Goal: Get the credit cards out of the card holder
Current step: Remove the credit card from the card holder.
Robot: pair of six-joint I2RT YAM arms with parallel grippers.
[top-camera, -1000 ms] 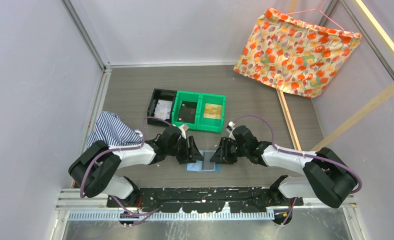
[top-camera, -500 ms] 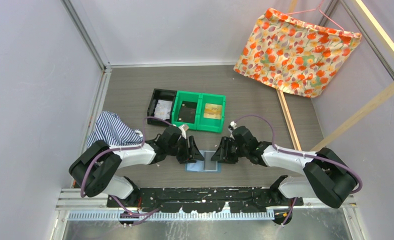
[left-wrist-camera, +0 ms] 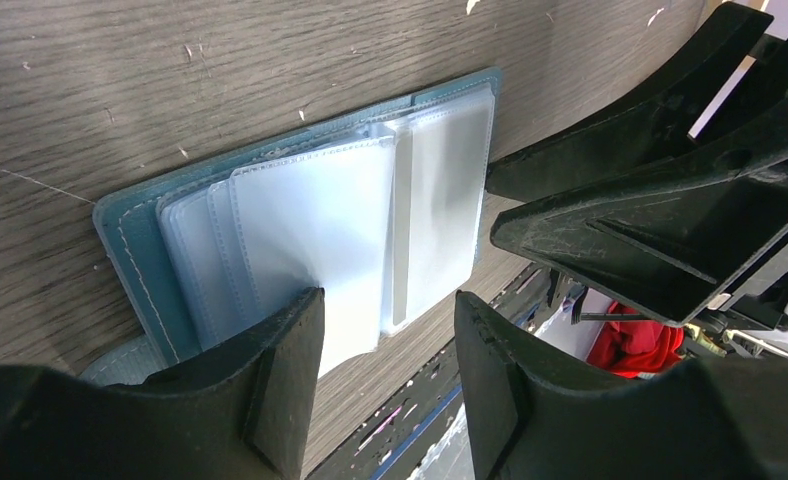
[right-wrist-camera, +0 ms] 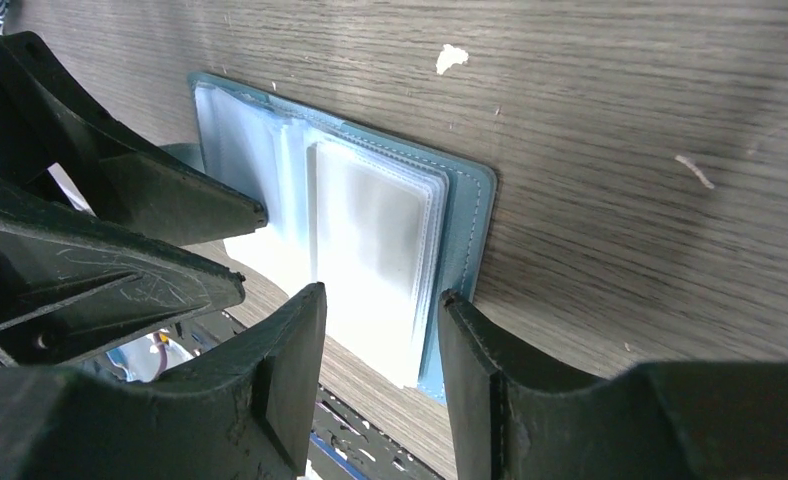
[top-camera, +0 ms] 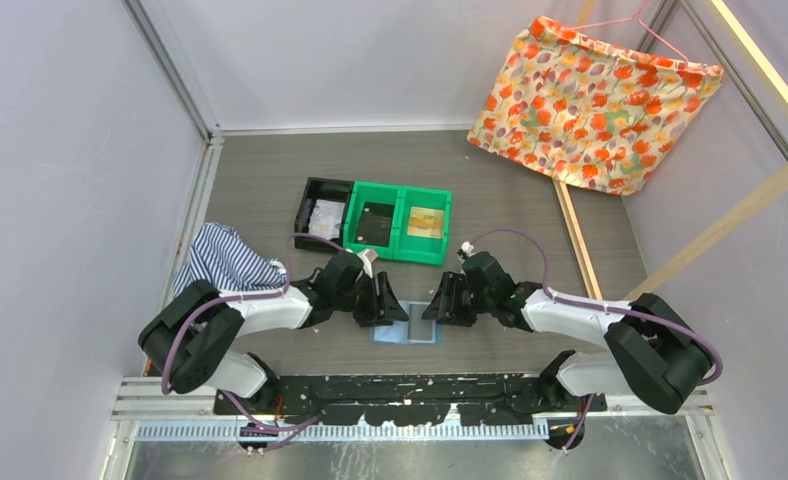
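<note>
The card holder [top-camera: 407,334] lies open and flat on the table between the two arms, teal outside [left-wrist-camera: 130,240] with clear pocket sleeves [right-wrist-camera: 370,225] fanned across both halves. My left gripper [top-camera: 390,308] [left-wrist-camera: 388,310] hovers open over its left half. My right gripper [top-camera: 433,310] [right-wrist-camera: 382,300] is open over the right half, the sleeve stack showing below the gap. I cannot make out any credit cards in the sleeves. A dark patch [top-camera: 422,328] shows on the holder from above; card or shadow, I cannot tell.
Behind the holder stand a black bin [top-camera: 312,190] holding something whitish and a green two-part bin [top-camera: 398,190] with a dark flat item [top-camera: 375,222] and a tan one [top-camera: 425,222]. Striped cloth [top-camera: 225,262] lies left, flowered cloth [top-camera: 590,100] hangs back right, and a wooden slat [top-camera: 578,240] runs right.
The right gripper's jaws have spread wider and it has shifted slightly right over the holder. The left arm and the holder have stayed put.
</note>
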